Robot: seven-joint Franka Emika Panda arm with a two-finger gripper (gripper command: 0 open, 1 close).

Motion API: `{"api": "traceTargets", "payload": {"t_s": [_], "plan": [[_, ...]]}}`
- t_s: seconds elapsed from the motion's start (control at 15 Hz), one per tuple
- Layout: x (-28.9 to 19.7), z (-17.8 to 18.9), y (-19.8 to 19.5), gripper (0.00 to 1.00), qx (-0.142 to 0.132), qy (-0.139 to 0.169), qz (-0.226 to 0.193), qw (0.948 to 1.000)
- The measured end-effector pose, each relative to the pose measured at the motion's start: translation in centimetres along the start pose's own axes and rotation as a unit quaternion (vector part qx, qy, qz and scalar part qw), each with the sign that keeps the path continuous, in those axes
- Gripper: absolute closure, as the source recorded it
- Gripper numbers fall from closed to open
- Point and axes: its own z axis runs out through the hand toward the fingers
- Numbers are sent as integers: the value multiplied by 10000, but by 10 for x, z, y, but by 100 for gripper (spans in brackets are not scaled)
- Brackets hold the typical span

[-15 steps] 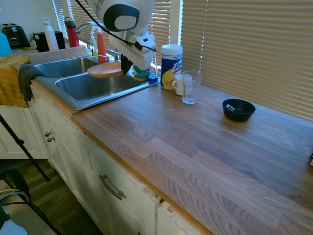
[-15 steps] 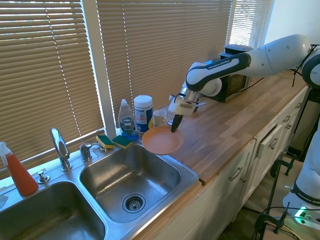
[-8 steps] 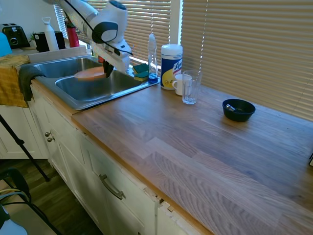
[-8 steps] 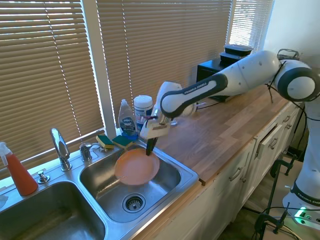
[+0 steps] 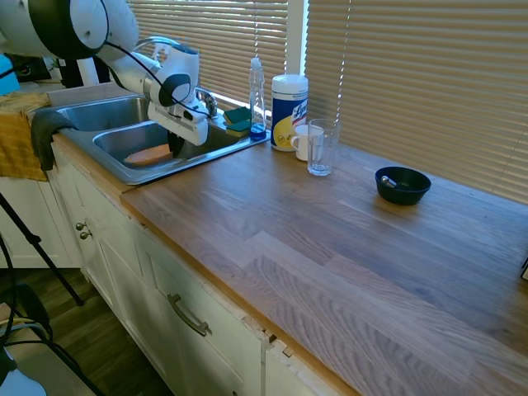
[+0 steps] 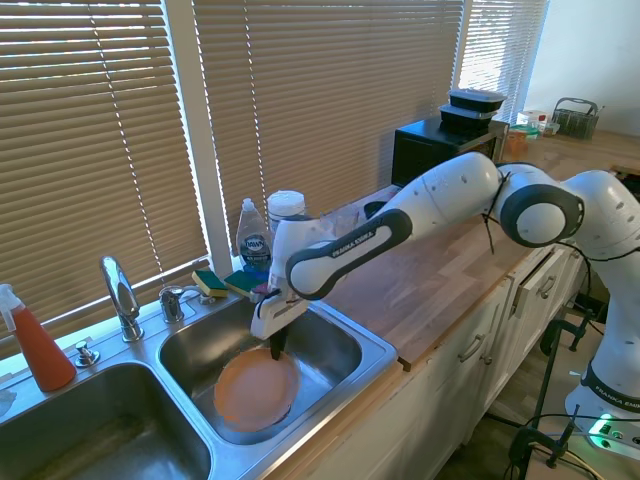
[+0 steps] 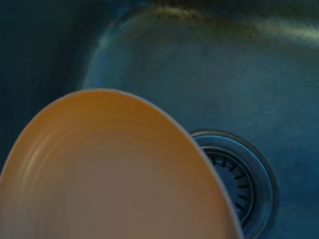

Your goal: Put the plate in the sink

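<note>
Second exterior view showed the pincer (image 6: 275, 349) down inside the sink (image 6: 345, 330), in the basin nearer the wooden tabletop (image 6: 450, 255), with its dark fingers closed on the rim of the plate (image 6: 256, 388). The plate hung just below the pincer, tilted, low over the basin floor; whether it touched the floor could not be told. In the wrist view the plate (image 7: 109, 174) filled the lower part and covered one side of the drain (image 7: 241, 179), which lay just beside it on the steel bottom. In the first exterior view the pincer (image 5: 175, 148) stood at the plate's (image 5: 148, 154) edge inside the sink (image 5: 124, 169). Just behind the pincer, on the sink's back ledge, lay two sponges (image 6: 228, 284), and next to them stood a dish soap bottle (image 6: 253, 240) and a wipes canister (image 6: 285, 222). Farther away, beyond the curved faucet (image 6: 120, 292), an orange spray bottle (image 6: 35, 343) stood near the other basin. A small dark bowl (image 5: 403, 185) sat well apart on the tabletop (image 5: 330, 247).
</note>
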Motion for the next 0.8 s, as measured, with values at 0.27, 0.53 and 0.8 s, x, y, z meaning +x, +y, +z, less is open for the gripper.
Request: {"api": "traceTargets", "payload": {"t_s": [0.27, 0.53, 0.8], "plan": [[9, 20, -10, 0, -114, -112, 49, 9999], [6, 26, -20, 0, -132, -149, 72, 9998], [2, 18, -30, 0, -40, -102, 115, 9999]]}}
